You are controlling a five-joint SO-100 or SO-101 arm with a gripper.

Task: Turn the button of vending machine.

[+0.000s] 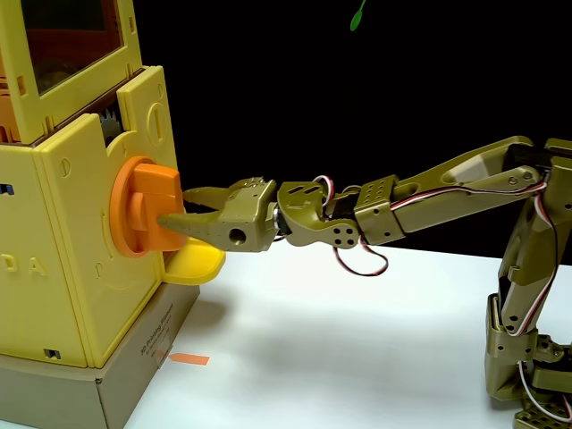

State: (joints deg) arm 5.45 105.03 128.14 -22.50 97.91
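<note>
From the fixed view I see the vending machine (80,223) standing at the left on a cardboard box (107,380), its orange button (147,207) sticking out of the side panel just above the small yellow tray (195,264). My arm reaches across the white table (357,357), and the fingers (174,207) are spread slightly around the button's raised bar, one on the near side and one on the far side. I cannot tell whether they actually press on it.
</note>
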